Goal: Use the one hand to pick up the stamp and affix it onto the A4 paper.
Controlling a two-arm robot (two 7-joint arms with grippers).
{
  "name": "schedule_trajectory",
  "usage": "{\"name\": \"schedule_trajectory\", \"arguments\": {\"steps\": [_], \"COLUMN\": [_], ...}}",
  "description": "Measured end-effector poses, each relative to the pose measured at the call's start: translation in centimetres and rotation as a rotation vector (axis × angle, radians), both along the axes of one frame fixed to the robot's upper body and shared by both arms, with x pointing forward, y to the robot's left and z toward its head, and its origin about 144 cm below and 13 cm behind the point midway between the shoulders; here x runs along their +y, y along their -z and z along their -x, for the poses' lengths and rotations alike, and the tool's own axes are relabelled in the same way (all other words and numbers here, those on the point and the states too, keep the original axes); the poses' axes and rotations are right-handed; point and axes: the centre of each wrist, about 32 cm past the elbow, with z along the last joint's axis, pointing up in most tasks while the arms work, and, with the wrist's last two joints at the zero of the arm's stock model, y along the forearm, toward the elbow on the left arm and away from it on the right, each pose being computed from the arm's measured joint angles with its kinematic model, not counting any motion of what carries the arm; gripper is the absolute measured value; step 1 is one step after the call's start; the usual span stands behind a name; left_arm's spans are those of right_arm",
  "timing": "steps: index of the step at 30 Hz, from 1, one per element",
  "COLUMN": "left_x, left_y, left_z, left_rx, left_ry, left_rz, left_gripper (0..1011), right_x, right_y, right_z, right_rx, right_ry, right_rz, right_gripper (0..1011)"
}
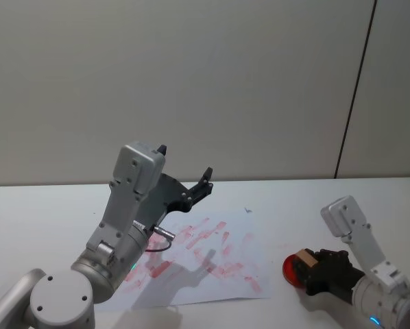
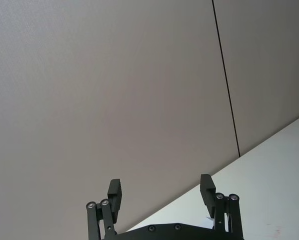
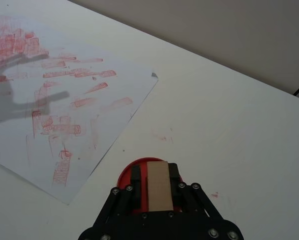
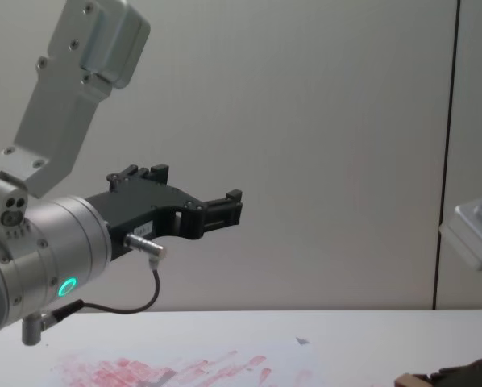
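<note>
The stamp [image 1: 303,259], a small light-brown wooden block, sits upright on a round red ink pad [image 1: 291,272] to the right of the A4 paper [image 1: 212,257]. My right gripper [image 1: 313,267], the hand on the blue-ringed wrist, is opening around it. In the right wrist view the black fingers [image 3: 135,176] flank the stamp [image 3: 159,187] over the pad [image 3: 126,176]. The paper [image 3: 64,100] lies flat, covered in red prints. My left gripper [image 1: 186,162] hangs open high above the paper, holding nothing [image 2: 160,186].
The white table [image 1: 315,205] runs to a grey wall at the back. The left arm [image 4: 56,266] casts a shadow on the paper. Faint red smudges mark the tabletop [image 3: 162,137] beside the pad.
</note>
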Motion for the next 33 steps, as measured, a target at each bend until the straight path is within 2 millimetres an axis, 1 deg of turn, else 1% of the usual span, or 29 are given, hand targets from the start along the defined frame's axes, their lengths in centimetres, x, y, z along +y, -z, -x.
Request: {"name": "schedule_trajectory", "arguments": {"steps": [2, 3, 4, 5, 6, 7, 8, 9, 10, 11, 12, 17, 19, 20, 22, 23, 24, 33], "left_x": [0.00, 0.00, 0.00, 0.00, 0.00, 0.00, 0.00, 0.00, 0.00, 0.00, 0.00, 0.00, 0.00, 0.00, 0.00, 0.00, 0.00, 0.00], "left_y": [0.00, 0.00, 0.00, 0.00, 0.00, 0.00, 0.00, 0.00, 0.00, 0.00, 0.00, 0.00, 0.00, 0.00, 0.00, 0.00, 0.00, 0.00], "left_z": [0.00, 0.00, 0.00, 0.00, 0.00, 0.00, 0.00, 0.00, 0.00, 0.00, 0.00, 0.00, 0.00, 0.00, 0.00, 0.00, 0.00, 0.00], "left_rx": [0.000, 0.000, 0.000, 0.000, 0.000, 0.000, 0.000, 0.000, 0.000, 0.000, 0.000, 0.000, 0.000, 0.000, 0.000, 0.000, 0.000, 0.000], "left_ry": [0.000, 0.000, 0.000, 0.000, 0.000, 0.000, 0.000, 0.000, 0.000, 0.000, 0.000, 0.000, 0.000, 0.000, 0.000, 0.000, 0.000, 0.000], "left_rz": [0.000, 0.000, 0.000, 0.000, 0.000, 0.000, 0.000, 0.000, 0.000, 0.000, 0.000, 0.000, 0.000, 0.000, 0.000, 0.000, 0.000, 0.000], "left_gripper": [1001, 1001, 1001, 1001, 1001, 1001, 1001, 1001, 1001, 1001, 1001, 1001, 1001, 1002, 1002, 1001, 1001, 1001], "right_x": [0.01, 0.01, 0.02, 0.03, 0.03, 0.04, 0.04, 0.04, 0.04, 0.05, 0.05, 0.05, 0.05, 0.06, 0.06, 0.06, 0.07, 0.08], "right_y": [0.13, 0.16, 0.19, 0.24, 0.28, 0.33, 0.35, 0.38, 0.41, 0.43, 0.45, 0.53, 0.55, 0.57, 0.60, 0.61, 0.61, 0.66], "right_z": [0.00, 0.00, 0.00, -0.01, -0.01, -0.01, -0.01, -0.01, -0.01, -0.01, -0.01, -0.03, -0.03, -0.03, -0.03, -0.03, -0.03, -0.02], "right_rx": [0.001, 0.001, 0.001, 0.001, 0.001, 0.002, 0.002, 0.002, 0.002, 0.002, 0.002, 0.003, 0.003, 0.003, 0.003, 0.004, 0.004, 0.004], "right_ry": [-0.001, -0.001, -0.001, -0.002, -0.002, -0.003, -0.003, -0.003, -0.004, -0.004, -0.004, -0.005, -0.005, -0.005, -0.005, -0.005, -0.006, -0.006], "right_rz": [0.002, 0.002, 0.002, 0.003, 0.003, 0.004, 0.004, 0.005, 0.005, 0.005, 0.005, 0.006, 0.007, 0.007, 0.007, 0.007, 0.007, 0.008], "right_gripper": [344, 361, 420, 420, 481, 481, 551, 551, 611, 623, 673, 815, 857, 910, 957, 957, 999, 1001]}}
